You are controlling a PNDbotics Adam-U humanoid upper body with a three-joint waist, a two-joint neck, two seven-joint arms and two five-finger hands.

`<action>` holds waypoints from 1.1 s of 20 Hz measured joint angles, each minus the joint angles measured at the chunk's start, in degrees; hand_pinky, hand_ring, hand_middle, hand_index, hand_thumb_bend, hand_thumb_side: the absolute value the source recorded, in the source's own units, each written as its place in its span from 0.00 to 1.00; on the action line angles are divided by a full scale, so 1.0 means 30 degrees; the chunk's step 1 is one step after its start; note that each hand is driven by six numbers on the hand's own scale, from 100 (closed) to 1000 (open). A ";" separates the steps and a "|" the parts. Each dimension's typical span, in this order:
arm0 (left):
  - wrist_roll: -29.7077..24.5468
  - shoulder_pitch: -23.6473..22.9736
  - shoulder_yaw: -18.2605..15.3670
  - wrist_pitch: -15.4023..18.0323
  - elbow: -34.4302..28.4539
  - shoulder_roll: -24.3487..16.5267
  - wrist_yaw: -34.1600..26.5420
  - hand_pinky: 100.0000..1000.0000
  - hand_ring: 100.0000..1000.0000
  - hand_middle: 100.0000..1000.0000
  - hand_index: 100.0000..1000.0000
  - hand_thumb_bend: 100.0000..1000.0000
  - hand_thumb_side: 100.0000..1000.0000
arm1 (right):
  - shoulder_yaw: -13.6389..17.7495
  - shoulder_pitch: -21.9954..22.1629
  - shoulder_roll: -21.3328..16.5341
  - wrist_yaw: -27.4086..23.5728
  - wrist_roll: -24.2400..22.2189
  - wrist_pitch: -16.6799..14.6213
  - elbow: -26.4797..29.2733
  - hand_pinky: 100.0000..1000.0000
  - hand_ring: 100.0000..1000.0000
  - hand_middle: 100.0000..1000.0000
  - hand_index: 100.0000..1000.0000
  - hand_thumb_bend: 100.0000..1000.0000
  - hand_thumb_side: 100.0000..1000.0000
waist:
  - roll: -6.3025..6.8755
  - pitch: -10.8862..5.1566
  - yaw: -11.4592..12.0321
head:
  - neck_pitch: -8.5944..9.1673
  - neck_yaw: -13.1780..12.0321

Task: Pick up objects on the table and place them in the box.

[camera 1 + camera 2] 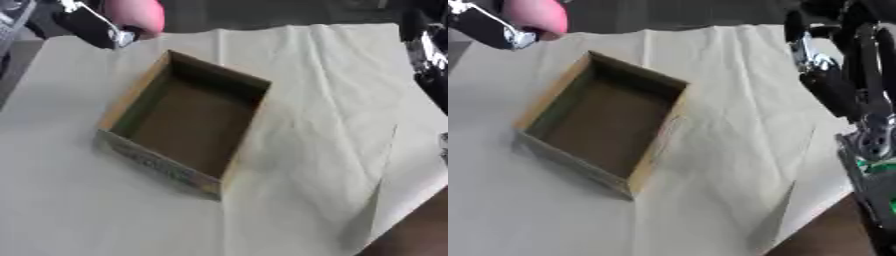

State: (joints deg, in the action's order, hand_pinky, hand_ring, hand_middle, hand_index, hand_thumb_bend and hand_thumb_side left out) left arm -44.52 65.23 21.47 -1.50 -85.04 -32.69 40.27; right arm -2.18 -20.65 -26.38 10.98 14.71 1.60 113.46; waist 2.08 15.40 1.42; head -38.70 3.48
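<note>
Up at the far left corner, the left hand is curled around a pink rounded object, holding it above the far edge of the table, just past the far-left corner of the box. Can't really make out what the pink thing is, only that it's smooth and rounded.

Middle-left of the table sits the cardboard box, open top, turned at an angle so one corner points toward the near side. Inside it's just bare brown bottom, and the near outer wall has some printed colour on it. It rests on a pale, creased cloth that covers most of the table.

Over on the right side the right hand hangs above the cloth, well apart from the box, fingers hanging relaxed with nothing in them.
</note>
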 measured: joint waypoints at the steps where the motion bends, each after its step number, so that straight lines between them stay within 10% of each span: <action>1: -0.0046 0.0078 0.0155 0.0040 0.0095 0.0206 0.0009 0.39 0.39 0.48 0.58 0.00 0.14 | -0.0001 -0.0001 0.0002 0.0000 -0.0007 -0.0007 0.0000 0.66 0.79 0.66 0.85 0.26 0.66 | 0.0015 0.0000 0.0000 | 0.0002 -0.0010; 22: -0.0708 0.0345 0.2575 0.1506 0.4383 0.2542 0.1217 0.43 0.44 0.51 0.67 0.00 0.11 | -0.0010 -0.0076 0.0009 -0.0028 -0.0031 -0.0018 0.0000 0.66 0.79 0.66 0.85 0.26 0.66 | 0.0039 0.0069 -0.0202 | 0.0190 -0.0182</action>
State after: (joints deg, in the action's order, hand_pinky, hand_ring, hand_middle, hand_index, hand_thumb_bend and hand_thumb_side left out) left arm -46.64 66.26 29.19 3.02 -71.89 -25.06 43.92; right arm -2.21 -20.88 -26.36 10.90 14.61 1.55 113.46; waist 2.20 15.60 0.82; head -38.13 2.94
